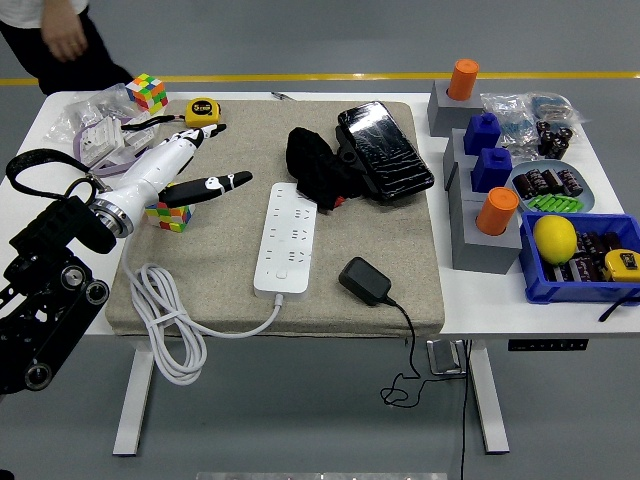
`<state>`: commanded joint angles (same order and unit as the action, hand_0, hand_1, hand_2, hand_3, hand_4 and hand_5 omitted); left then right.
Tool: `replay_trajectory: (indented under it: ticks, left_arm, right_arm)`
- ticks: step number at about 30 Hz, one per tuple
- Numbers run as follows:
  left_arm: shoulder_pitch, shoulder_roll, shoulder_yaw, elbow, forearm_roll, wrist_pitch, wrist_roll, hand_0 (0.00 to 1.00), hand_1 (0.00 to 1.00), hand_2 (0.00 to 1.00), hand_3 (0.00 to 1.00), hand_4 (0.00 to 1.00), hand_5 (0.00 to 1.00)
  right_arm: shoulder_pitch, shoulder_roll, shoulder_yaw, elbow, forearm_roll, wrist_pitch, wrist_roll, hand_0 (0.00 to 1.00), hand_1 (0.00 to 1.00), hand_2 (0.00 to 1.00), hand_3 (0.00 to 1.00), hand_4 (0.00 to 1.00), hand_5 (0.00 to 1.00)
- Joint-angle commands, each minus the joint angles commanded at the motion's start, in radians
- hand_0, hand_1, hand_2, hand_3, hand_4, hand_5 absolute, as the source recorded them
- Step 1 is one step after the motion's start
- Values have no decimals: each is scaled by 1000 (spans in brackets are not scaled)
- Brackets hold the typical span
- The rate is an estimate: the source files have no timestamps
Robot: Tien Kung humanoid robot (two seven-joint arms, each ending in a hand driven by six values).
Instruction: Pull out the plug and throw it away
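Observation:
A white power strip [285, 238] lies lengthwise on the beige mat [220, 260], and nothing is plugged into its sockets. Its white cable [165, 335] coils off the mat's front left corner. A black plug adapter [365, 281] lies loose on the mat to the right of the strip, with its thin black cord hanging over the table's front edge. My left hand [222, 155] hovers over the mat's left part, well left of the strip, with fingers spread and nothing in them. The right arm does not show.
A person stands at the far left corner, one hand [66, 38] hanging free. A Rubik's cube [168, 213] sits under my left forearm. Black cloth [315, 165] and a black phone [385, 150] lie behind the strip. A blue bin [575, 285] holds a lemon at the right.

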<state>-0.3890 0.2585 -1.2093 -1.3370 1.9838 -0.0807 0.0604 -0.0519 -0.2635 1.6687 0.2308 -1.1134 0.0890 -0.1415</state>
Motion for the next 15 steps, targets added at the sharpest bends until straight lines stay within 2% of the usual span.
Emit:
replay_trajectory:
  ticks: [15]
  left_arm:
    - [1, -4, -13, 2, 6, -5, 5, 998, 998, 998, 998, 998, 959]
  right_arm:
    - [1, 0, 2, 0, 1, 3, 0, 574, 662, 674, 592, 998, 469]
